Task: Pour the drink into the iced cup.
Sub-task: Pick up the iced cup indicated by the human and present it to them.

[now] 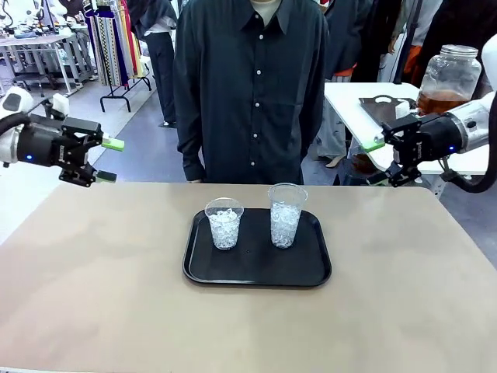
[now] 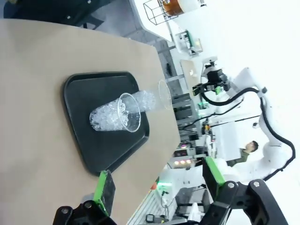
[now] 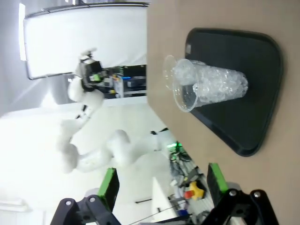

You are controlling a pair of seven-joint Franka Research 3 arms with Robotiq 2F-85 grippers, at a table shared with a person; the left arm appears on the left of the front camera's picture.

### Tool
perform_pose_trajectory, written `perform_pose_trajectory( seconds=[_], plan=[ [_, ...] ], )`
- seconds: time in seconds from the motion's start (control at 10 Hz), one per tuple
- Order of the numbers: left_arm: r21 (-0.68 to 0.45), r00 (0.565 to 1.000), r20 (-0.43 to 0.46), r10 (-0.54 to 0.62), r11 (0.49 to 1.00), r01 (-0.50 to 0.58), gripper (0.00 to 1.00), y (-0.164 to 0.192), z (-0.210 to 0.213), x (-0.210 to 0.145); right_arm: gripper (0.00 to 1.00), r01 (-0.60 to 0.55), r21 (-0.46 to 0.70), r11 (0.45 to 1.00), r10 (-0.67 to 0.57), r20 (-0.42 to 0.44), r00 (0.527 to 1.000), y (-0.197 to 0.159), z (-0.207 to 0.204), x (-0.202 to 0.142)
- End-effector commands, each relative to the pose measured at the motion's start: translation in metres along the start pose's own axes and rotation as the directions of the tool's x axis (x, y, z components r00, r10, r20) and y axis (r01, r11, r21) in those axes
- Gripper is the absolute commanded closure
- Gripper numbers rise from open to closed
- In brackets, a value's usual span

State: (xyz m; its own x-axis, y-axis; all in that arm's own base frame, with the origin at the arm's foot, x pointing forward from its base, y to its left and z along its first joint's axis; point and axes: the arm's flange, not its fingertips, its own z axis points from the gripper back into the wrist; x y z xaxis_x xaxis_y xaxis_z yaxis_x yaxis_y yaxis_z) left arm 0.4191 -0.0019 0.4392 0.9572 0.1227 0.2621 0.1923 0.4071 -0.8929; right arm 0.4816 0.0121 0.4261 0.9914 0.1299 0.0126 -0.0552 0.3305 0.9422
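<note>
Two clear plastic cups full of ice stand on a black tray [image 1: 256, 280] at mid-table: a shorter iced cup [image 1: 224, 224] on the left and a taller one [image 1: 285, 216] on the right. The amber-brown drink [image 1: 438, 102] sits in a large glass jar on a white side table at the back right. My left gripper [image 1: 109, 160] hovers open above the table's far left edge. My right gripper [image 1: 375, 162] hovers open off the far right corner. Both hold nothing. The left wrist view has the cups [image 2: 117, 116] beyond the open gripper [image 2: 157, 180]. The right wrist view has them [image 3: 211, 86] beyond the open gripper [image 3: 163, 183].
A person in a dark shirt [image 1: 250, 85] stands at the far edge, right behind the tray. The tan tabletop [image 1: 93, 295] lies bare around the tray. A white side table [image 1: 353, 101] stands behind my right arm.
</note>
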Motion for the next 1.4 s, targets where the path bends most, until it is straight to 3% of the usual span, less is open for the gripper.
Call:
perform_pose_trajectory(
  seconds=[0.0, 0.4, 0.7, 1.3],
  plan=[
    [-0.072, 0.998, -0.022, 0.050, 0.996, -0.051, 0.00, 0.018, -0.015, 0.018, 0.00, 0.121, 0.159, 0.980, -0.128, 0.032, 0.991, -0.007, 0.003, 0.019],
    [-0.189, 0.976, -0.085, 0.200, 0.959, -0.213, 0.00, 0.033, -0.022, 0.037, 0.00, 0.184, 0.258, 0.948, -0.212, 0.086, 0.973, -0.021, 0.007, 0.032],
    [-0.238, 0.971, -0.073, 0.227, 0.942, -0.238, 0.00, 0.030, -0.021, 0.043, 0.00, 0.179, 0.272, 0.945, -0.227, 0.155, 0.961, -0.025, 0.007, 0.036],
    [-0.232, 0.974, -0.086, 0.210, 0.946, -0.225, 0.00, 0.029, -0.020, 0.040, 0.00, 0.160, 0.254, 0.954, -0.202, 0.146, 0.969, -0.031, 0.010, 0.033]
  ],
)
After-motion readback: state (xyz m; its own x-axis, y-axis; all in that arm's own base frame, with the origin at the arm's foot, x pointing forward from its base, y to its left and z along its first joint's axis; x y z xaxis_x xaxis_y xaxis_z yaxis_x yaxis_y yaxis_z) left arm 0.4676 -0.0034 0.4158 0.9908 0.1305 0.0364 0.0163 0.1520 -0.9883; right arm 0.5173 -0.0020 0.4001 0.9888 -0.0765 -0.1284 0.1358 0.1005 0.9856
